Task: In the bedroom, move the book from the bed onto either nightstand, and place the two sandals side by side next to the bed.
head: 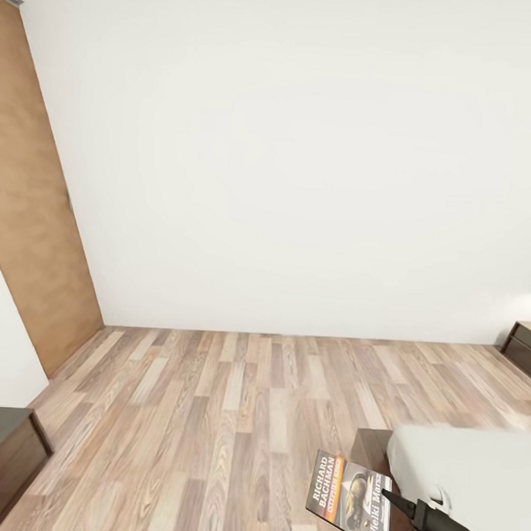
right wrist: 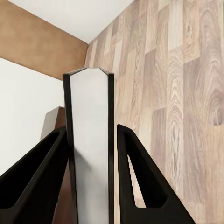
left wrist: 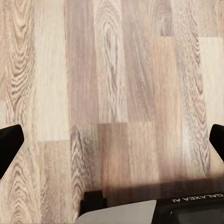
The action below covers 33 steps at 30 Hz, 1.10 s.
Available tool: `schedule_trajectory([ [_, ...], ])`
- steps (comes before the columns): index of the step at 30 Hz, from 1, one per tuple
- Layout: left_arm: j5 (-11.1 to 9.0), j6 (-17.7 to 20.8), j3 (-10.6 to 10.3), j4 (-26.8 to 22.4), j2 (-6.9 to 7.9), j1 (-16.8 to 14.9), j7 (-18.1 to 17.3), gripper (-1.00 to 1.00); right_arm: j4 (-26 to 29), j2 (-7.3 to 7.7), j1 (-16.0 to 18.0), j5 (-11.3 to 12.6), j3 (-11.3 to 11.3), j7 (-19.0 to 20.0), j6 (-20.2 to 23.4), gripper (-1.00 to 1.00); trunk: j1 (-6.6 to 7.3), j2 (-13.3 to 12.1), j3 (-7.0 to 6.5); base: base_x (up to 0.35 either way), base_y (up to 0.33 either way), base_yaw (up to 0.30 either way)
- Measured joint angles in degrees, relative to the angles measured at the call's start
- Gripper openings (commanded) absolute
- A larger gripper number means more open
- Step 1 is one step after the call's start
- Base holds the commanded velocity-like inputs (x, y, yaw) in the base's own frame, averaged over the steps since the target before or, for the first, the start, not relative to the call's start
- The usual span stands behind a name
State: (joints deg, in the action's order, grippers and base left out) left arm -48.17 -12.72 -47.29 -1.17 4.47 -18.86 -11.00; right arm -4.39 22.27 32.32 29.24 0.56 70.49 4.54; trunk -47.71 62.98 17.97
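At the lower right of my head view, the book (head: 353, 496) I carry shows "RICHARD BACHMAN" in white letters running up its cover, and "Wielki Mars" along its right edge. An orange band beside the author's name is too small to read. In my left wrist view, bottom right, my own body (left wrist: 189, 210) reads "GALAXEA AI", upside down.

Cut off at frame edges
Book (head: 352, 497) clipped at six o'clock; bed (head: 473, 468) cropped at four; nightstand (head: 523, 342) sliced at three; small cover lettering unreadable.
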Motion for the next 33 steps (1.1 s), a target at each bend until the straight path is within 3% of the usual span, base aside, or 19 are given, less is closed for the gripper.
schedule_trajectory([
  [26, 0.0, 0.0, 0.0, 0.0, 0.00, 0.0, 0.0, 1.00, 0.0, -0.04, 0.0, 0.0, 0.0, 0.0, 0.0, -1.00, 0.00, 0.0, 0.00, 0.332, 0.025, -0.018],
  [33, 0.0, 0.0, 0.0, 0.0, 0.00, 0.0, 0.0, 1.00, 0.0, -0.04, 0.0, 0.0, 0.0, 0.0, 0.0, -1.00, 0.00, 0.0, 0.00, 0.332, 0.074, 0.132],
])
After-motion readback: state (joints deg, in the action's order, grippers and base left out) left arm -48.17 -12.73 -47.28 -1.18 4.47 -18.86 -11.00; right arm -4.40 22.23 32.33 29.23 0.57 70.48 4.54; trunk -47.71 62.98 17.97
